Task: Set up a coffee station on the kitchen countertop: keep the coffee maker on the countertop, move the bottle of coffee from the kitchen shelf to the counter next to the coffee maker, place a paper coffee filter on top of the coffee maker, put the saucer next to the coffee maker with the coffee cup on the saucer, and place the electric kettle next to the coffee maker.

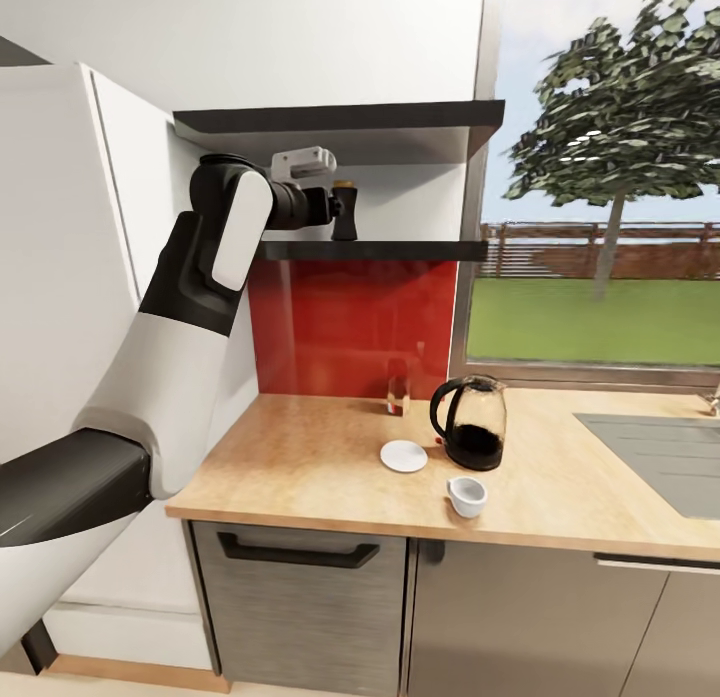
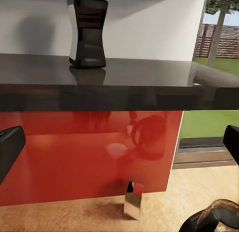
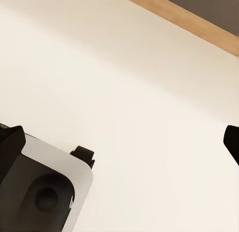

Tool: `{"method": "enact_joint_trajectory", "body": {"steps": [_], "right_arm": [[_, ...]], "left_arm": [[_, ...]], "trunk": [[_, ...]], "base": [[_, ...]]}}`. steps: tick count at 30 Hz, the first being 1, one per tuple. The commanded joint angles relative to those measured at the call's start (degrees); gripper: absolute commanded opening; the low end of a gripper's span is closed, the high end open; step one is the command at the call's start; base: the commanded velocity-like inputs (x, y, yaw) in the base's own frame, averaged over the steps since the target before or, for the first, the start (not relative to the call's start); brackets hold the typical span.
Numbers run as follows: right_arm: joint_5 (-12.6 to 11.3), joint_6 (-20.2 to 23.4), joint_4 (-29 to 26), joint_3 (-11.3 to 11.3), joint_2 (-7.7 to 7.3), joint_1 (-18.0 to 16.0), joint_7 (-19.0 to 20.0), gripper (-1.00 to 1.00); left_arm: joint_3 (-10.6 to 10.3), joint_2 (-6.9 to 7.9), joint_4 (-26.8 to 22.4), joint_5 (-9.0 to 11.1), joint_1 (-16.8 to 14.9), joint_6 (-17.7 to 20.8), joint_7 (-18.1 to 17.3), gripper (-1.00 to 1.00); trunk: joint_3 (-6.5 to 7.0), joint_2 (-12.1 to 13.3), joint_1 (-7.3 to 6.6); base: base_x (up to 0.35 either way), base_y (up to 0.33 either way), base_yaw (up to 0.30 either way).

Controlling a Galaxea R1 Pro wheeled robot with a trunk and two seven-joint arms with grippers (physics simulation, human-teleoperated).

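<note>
The dark bottle of coffee point(image 1: 346, 213) with a tan cap stands on the lower black shelf point(image 1: 400, 249). My left gripper point(image 1: 333, 208) is raised right beside it, apart from it. In the left wrist view the bottle point(image 2: 88, 33) stands back on the shelf point(image 2: 114, 77), and the gripper point(image 2: 119, 144) is open and empty, level with the shelf's front edge. On the wooden counter point(image 1: 300, 457) are a white saucer point(image 1: 404, 456), a white cup point(image 1: 467, 496) off the saucer, and a glass pot with a black handle point(image 1: 470, 423). My right gripper point(image 3: 119, 142) is open over pale floor.
A small glass and red holder point(image 1: 398, 393) stands against the red backsplash point(image 1: 340, 317). A sink point(image 1: 660, 452) is set in the counter at right, under the window. An upper shelf point(image 1: 340, 117) hangs above the bottle. A tall white cabinet point(image 1: 60, 237) stands left of the arm.
</note>
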Motion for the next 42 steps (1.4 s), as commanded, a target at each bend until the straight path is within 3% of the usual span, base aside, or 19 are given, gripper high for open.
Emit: {"method": "enact_joint_trajectory", "body": {"steps": [1,11,30,39,40,42], "right_arm": [[-0.19,-0.38,0.22,0.18,0.01,-0.10,0.21,1.00],[-0.16,-0.38,0.23,0.25,0.01,-0.10,0.21,1.00],[-0.15,-0.38,0.23,0.25,0.01,-0.10,0.21,1.00],[-0.10,-0.38,0.25,0.28,0.03,-0.10,0.21,1.00],[0.76,-0.38,0.29,0.52,0.07,-0.10,0.21,1.00],[5.01,-0.38,0.39,1.76,0.19,-0.04,0.21,1.00]], "left_arm": [[-0.04,0.00,-0.02,0.59,-0.06,0.12,0.56,1.00],[0.15,0.00,-0.05,0.60,-0.04,0.17,0.53,1.00],[0.30,0.00,0.35,0.52,-0.07,0.18,0.54,1.00],[0.37,0.00,1.10,0.52,-0.04,0.15,0.49,1.00],[0.36,0.00,1.28,0.52,-0.04,0.17,0.48,1.00],[0.35,0.00,1.45,0.52,-0.04,0.17,0.48,1.00]], "trunk": [[-0.09,-0.07,0.02],[-0.09,-0.07,0.02],[3.32,7.55,-4.15],[3.32,7.55,-4.15],[3.32,7.55,-4.15],[3.32,7.55,-4.15]], "base": [[0.059,-0.012,0.000],[0.016,-0.003,0.000],[0.000,0.000,0.000],[0.010,0.000,0.000],[0.151,0.000,0.000],[0.225,0.000,0.000]]}}
